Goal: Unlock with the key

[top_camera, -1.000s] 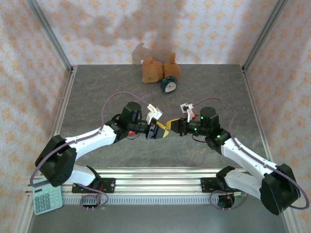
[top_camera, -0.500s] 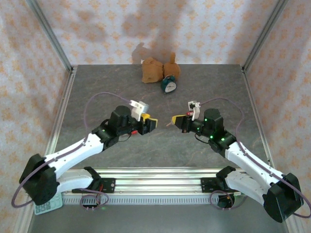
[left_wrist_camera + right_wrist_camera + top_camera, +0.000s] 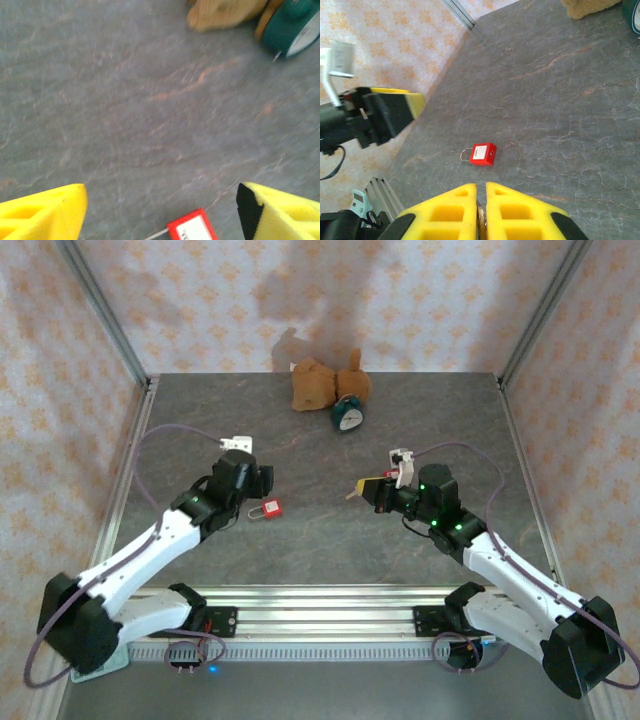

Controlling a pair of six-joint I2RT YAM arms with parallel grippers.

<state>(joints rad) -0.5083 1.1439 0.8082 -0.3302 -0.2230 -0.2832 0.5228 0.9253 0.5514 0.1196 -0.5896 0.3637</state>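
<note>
Your left gripper [image 3: 160, 202] hung well above the table with jaws spread wide, arm reaching forward. Your right gripper [image 3: 480, 197] was pinched closed, arm angled inward.

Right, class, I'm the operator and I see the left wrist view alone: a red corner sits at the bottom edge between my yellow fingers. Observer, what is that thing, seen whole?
Observer: It is a small red plastic padlock with a metal shackle, lying flat on the grey stone-patterned table with nothing gripping it.
Operator: Where is the other arm?
Observer: The right end effector is shut and hovers off to the padlock's right in the top view, looking down at it.
Operator: Does it carry the key?
Observer: A thin sliver shows between its yellow pads; it is too small to say that it is the key.
</note>
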